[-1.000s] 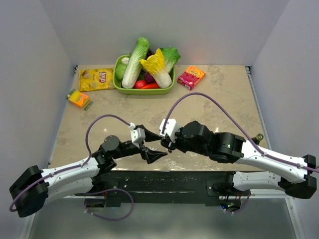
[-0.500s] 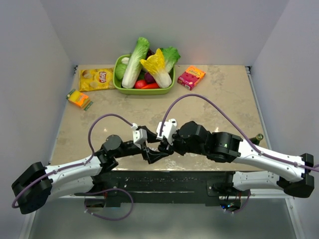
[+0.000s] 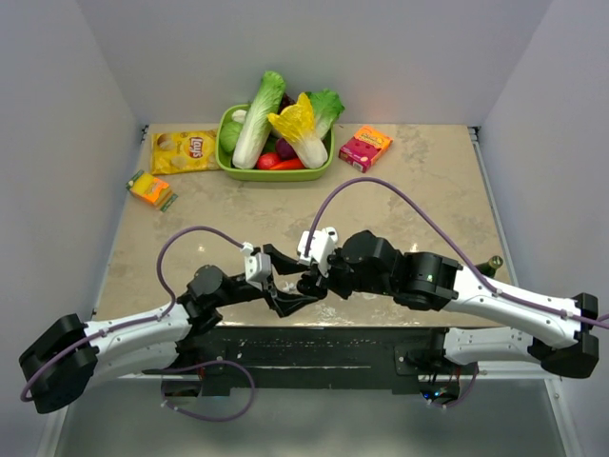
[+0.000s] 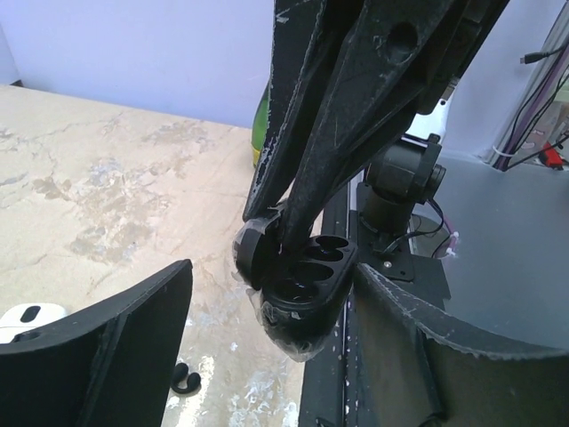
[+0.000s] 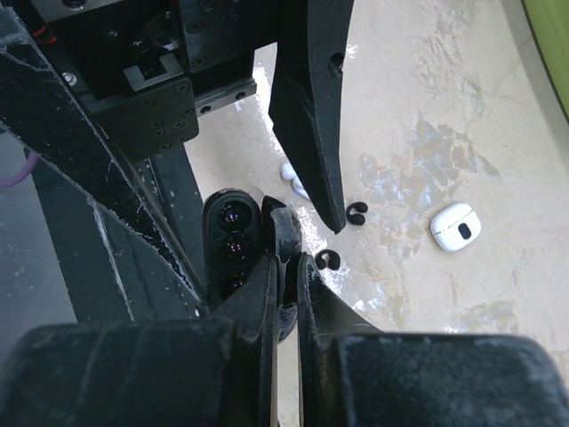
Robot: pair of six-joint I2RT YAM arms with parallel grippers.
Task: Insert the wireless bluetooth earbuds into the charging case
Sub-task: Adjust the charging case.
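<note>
Item, paired: my right claw (image 5: 284,260) clenched on a black welled holder (image 4: 302,276), held up so my left claw (image 4: 274,271), spread either side, can take it; white charging case (image 5: 455,227) lying apart on the table (image 5: 427,107) near two black curled pieces (image 5: 356,213), probably the earbuds.

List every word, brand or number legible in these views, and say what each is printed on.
"Lay's": on the red logo of the yellow chip bag.
Pink box: print too small to read.
Orange packet: print blurred, unreadable.
Wrist views: no text visible.
</note>
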